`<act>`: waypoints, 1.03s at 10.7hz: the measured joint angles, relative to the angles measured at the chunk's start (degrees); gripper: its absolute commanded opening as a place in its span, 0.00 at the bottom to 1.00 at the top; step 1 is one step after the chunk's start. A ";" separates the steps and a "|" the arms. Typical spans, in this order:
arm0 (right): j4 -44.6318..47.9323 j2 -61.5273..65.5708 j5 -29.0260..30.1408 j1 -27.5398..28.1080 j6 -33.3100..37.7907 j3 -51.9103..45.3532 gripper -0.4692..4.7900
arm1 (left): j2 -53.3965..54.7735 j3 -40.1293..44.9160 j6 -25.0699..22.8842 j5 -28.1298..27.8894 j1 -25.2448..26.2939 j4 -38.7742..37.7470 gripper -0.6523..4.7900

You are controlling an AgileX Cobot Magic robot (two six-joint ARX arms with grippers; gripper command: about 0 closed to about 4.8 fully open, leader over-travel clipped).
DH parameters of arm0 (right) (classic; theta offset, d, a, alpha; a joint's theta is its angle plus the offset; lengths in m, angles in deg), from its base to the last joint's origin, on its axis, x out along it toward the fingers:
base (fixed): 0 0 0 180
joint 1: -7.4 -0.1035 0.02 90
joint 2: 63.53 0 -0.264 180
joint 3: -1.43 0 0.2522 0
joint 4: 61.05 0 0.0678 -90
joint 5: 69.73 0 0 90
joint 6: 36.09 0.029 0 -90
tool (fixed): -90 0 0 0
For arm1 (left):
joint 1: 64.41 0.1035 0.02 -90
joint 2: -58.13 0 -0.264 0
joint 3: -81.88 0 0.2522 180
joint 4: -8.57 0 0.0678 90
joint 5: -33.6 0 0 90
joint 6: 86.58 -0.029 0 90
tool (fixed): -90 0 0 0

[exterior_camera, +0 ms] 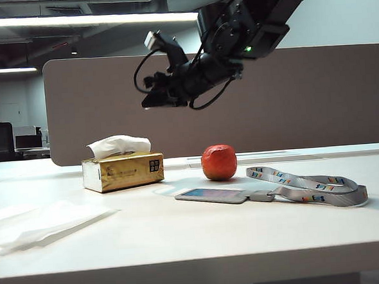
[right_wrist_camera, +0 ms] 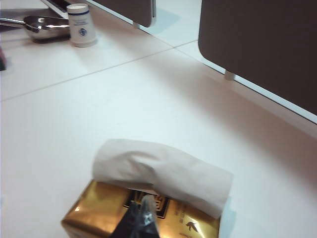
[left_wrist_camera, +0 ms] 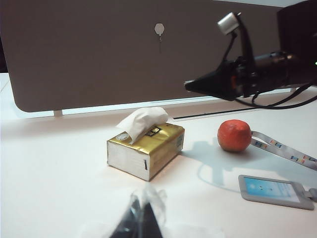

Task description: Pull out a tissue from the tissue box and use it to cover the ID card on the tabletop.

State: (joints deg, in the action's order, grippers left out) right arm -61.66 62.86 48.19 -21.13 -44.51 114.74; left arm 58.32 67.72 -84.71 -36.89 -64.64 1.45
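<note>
Right gripper (exterior_camera: 149,100), fingers pressed together and holding nothing, hangs in the air in the upper middle of the exterior view, above and just to the right of the tissue box (exterior_camera: 123,171). Its black arm slants down from the upper right corner of that frame, the forearm nearly level and the closed tip pointing left. In the right wrist view the dark fingertips (right_wrist_camera: 140,218) sit at the bottom centre of the frame, directly over the gold top of the box, with clear air between tip and box.

A white tissue (exterior_camera: 118,145) stands puffed out of the slot on top of the box; in the right wrist view it lies as a rumpled roll across the box's upper face. Open tabletop (exterior_camera: 182,239) surrounds the box on all sides, and the grey-brown divider panel (exterior_camera: 334,94) closes the back edge.

To the right of the box, an orange-red round fruit (exterior_camera: 219,162) rests on the table. Just in front of it lies the ID card (exterior_camera: 212,195), flat and uncovered, clipped to a grey lanyard (exterior_camera: 308,187) that loops toward the right edge. Card and box are well apart.

A flattened heap of white tissue (exterior_camera: 43,223) occupies the lower left of the exterior view, near the front table edge.

Left gripper (left_wrist_camera: 138,220) appears only as a blurred dark shape at the bottom centre of the left wrist view, low over the table, well short of the box; its fingers are closed on nothing.
</note>
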 measured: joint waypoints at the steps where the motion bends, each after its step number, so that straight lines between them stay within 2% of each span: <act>1: 0.42 0.48 -1.46 -0.50 -0.85 -0.02 0.40 | 0.00 0.00 0.15 -0.02 0.00 0.02 0.11; 3: 3.43 1.90 -2.62 -1.46 -4.11 -0.02 0.48 | 0.00 0.00 0.35 0.00 0.00 0.00 0.11; 6: 5.46 3.21 -3.85 -2.58 -5.38 0.00 0.54 | 0.00 0.00 0.42 0.00 0.00 0.02 0.11; 7: 7.19 4.13 -6.12 -2.47 -5.57 0.00 0.54 | 0.00 0.00 1.64 0.48 0.00 0.02 0.11; 11: 7.32 8.70 -7.30 -2.47 -5.57 5.25 0.54 | 0.00 0.00 1.64 0.85 0.00 0.00 0.11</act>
State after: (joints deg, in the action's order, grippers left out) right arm -54.34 71.55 40.89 -23.60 -50.08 119.99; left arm 58.32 67.72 -83.07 -36.04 -64.64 1.45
